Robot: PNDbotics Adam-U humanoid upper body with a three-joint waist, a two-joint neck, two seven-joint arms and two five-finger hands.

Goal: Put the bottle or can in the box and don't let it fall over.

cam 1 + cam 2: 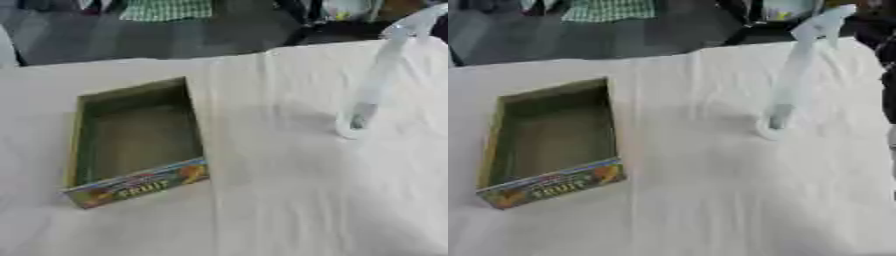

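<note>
A clear plastic bottle (374, 85) stood upright on the white-clothed table (262, 200), well right of the open fruit box (131, 145); the box held nothing. Only a dark arm (883, 65) showed at the right edge; its hand's state could not be told.

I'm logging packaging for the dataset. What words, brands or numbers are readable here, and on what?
"FRUIT": yellow letters on the near front panel of the open box.
Other print on that panel: too blurred to read.
Clear bottle: no readable label.

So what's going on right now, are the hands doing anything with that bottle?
Neither hand visible. Clear bottle stands on the white table, right of the open box, apart from it. Box looks empty.
</note>
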